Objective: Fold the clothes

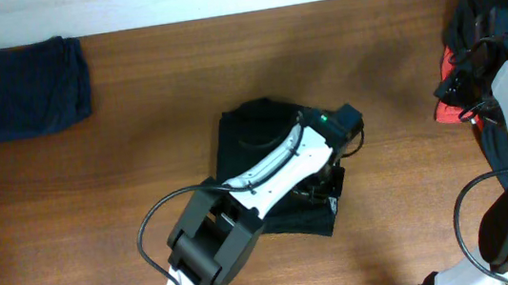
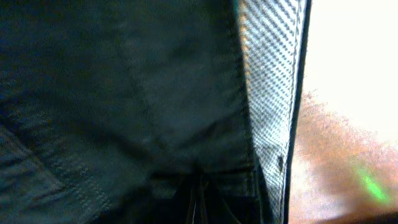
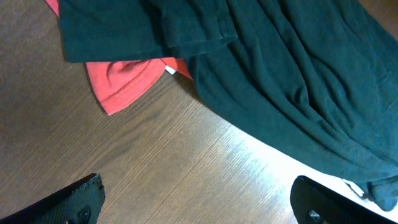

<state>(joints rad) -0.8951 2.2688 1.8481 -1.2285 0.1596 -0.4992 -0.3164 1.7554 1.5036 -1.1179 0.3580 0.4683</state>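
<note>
The right gripper (image 3: 199, 202) has its jaws wide apart with nothing between them, only bare table (image 3: 186, 162) below. Just ahead of them lies a rumpled black garment (image 3: 298, 81), its hem close to one fingertip. Ahead and off to the other side, a red garment (image 3: 124, 78) pokes out from under a black fold.

The left gripper (image 1: 321, 185) sits low over a folded black garment (image 1: 258, 132). Its camera shows only dark cloth filling the view, a whitish woven strip (image 2: 267, 81) at the cloth's edge and wood beyond, and those jaws are shut. Well apart from both grippers, a navy garment (image 1: 23, 90) lies near the table's far corner.
</note>
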